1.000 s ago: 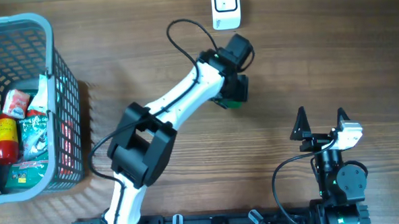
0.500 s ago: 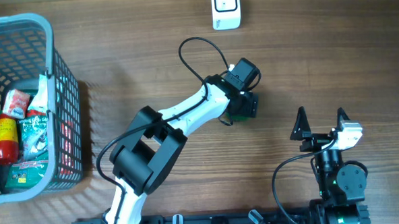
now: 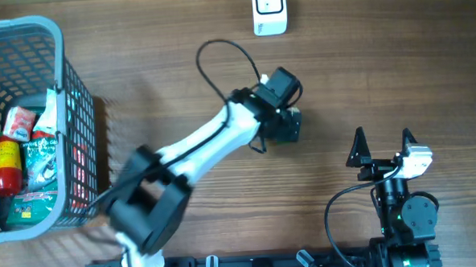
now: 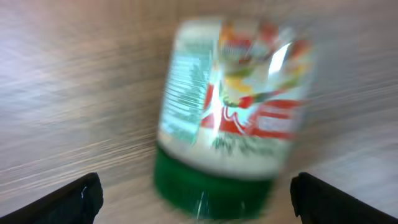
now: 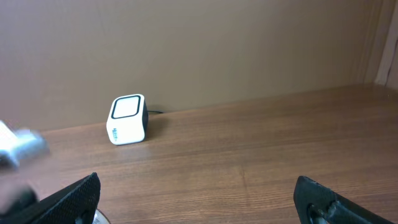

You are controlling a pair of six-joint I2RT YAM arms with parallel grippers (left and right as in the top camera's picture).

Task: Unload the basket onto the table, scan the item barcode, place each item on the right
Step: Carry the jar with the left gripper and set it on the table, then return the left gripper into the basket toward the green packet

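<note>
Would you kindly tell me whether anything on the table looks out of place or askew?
The green-capped jar appears to lie on its side on the table below the open left gripper, not upright. The view is blurred; nothing looks spilled.

My left arm [image 3: 202, 141] has white links and black joint housings; a black cable [image 3: 215, 42] loops above its wrist. My right arm [image 3: 402, 211] is black, with pointed black fingers [image 3: 358, 147] and a white block [image 3: 417, 159]
</note>
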